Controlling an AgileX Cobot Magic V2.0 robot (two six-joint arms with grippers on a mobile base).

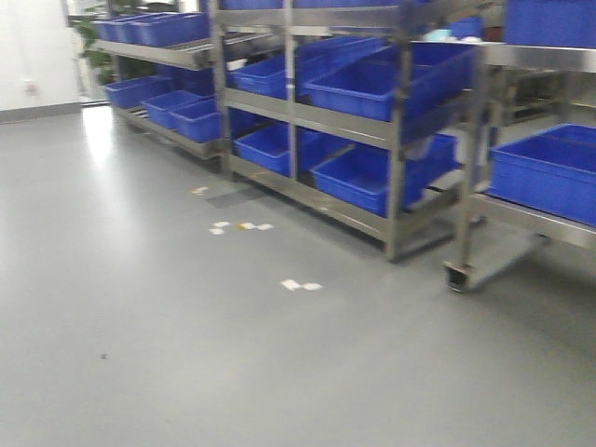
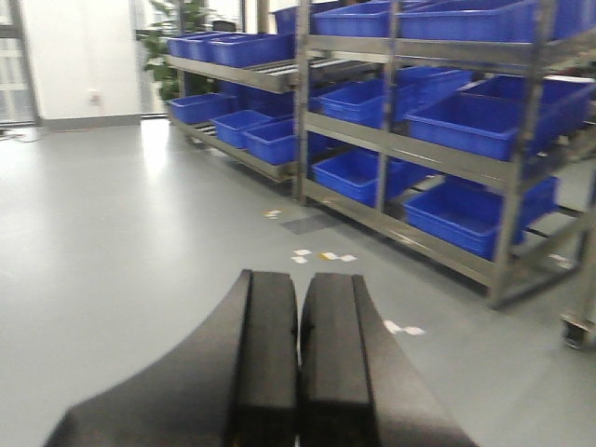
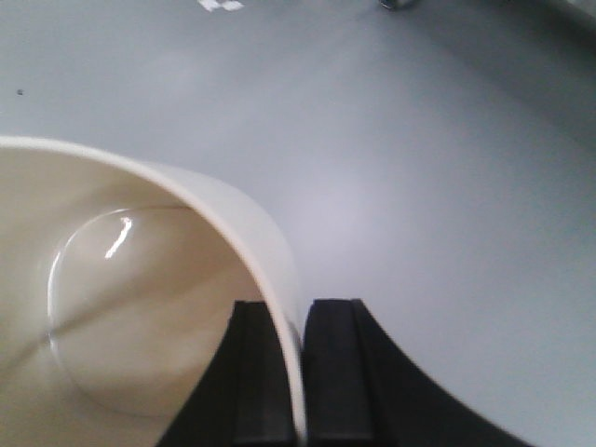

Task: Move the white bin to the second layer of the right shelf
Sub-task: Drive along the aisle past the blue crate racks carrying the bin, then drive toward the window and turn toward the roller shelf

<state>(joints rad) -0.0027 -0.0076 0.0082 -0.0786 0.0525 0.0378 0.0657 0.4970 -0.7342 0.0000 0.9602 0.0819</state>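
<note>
Right wrist-mounted view looks down on the white bin, whose glossy cream interior and rounded base fill the lower left of the picture. The right end effector is clamped on the bin's rim wall, with one of its black fingers inside the tub and the other outside, so the thin wall is pinched between them. The bin hangs over bare grey floor; how far it is from the steel rack cannot be told from this camera. In the left wrist-mounted view the left end effector is closed on nothing, its two black pads pressed together, and it points across the floor toward the steel rack. The exterior front-facing view shows that rack standing ahead, its sloping levels loaded with blue crates. Small scraps of white tape lie on the floor in front of the rack. Beside it, at the picture's right edge, a second steel frame carries another blue crate. Beyond the rack's far end a leafy plant stands near a white wall. The front picture is slightly blurred.
</note>
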